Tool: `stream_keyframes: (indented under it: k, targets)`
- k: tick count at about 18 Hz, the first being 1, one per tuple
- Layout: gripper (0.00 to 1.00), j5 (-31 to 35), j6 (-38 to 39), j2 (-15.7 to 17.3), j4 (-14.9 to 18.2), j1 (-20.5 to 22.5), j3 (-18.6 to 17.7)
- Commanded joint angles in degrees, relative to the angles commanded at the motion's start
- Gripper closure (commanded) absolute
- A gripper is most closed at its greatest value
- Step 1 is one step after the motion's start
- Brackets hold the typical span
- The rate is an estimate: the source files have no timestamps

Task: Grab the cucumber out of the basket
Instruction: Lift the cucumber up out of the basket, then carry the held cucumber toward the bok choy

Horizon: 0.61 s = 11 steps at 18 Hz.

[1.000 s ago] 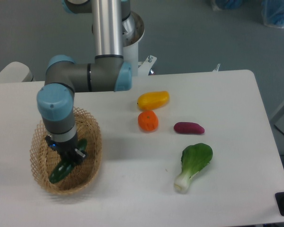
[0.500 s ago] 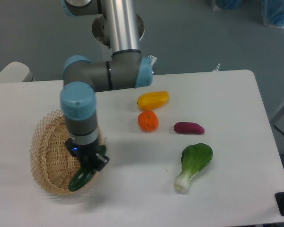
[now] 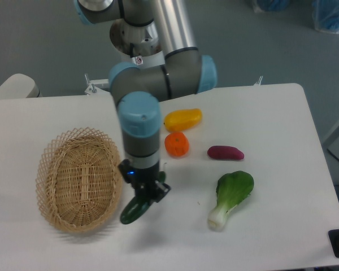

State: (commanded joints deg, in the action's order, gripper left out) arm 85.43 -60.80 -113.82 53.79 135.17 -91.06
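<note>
White table (image 3: pixel 271 113) against grey floor. Gripper (image 3: pixel 143 195) clamped narrowly around the cucumber (image 3: pixel 134 209), dark green, tilted, lower end poking down-left just right of the basket (image 3: pixel 79 179) and outside its rim. On the table beyond: orange (image 3: pixel 177 144), yellow fruit (image 3: pixel 183 119), purple sweet potato (image 3: pixel 225 152), bok choy (image 3: pixel 231 197).

Your tool (image 3: pixel 144 195) grips the cucumber (image 3: pixel 134 209) just right of the basket (image 3: pixel 79 180), outside its rim; on the white worktop (image 3: pixel 282 118) you see a yellow fruit (image 3: pixel 183 119), an orange (image 3: pixel 177 144), a purple vegetable (image 3: pixel 225 152), and bok choy (image 3: pixel 231 197).
</note>
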Motion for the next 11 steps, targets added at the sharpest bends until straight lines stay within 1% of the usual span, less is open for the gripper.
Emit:
stream_keyframes:
  k: [4,6,8,11]
  targets:
    - [0.89,0.0,-5.5,0.1,2.7,3.1,1.0]
    - [0.89,0.1,-8.9,-0.2,5.3,4.0,2.3]
    - [0.89,0.1,-14.1,-0.6,7.4,4.8,3.8]
    - [0.89,0.1,-19.3,-1.4,8.4,6.2,5.4]
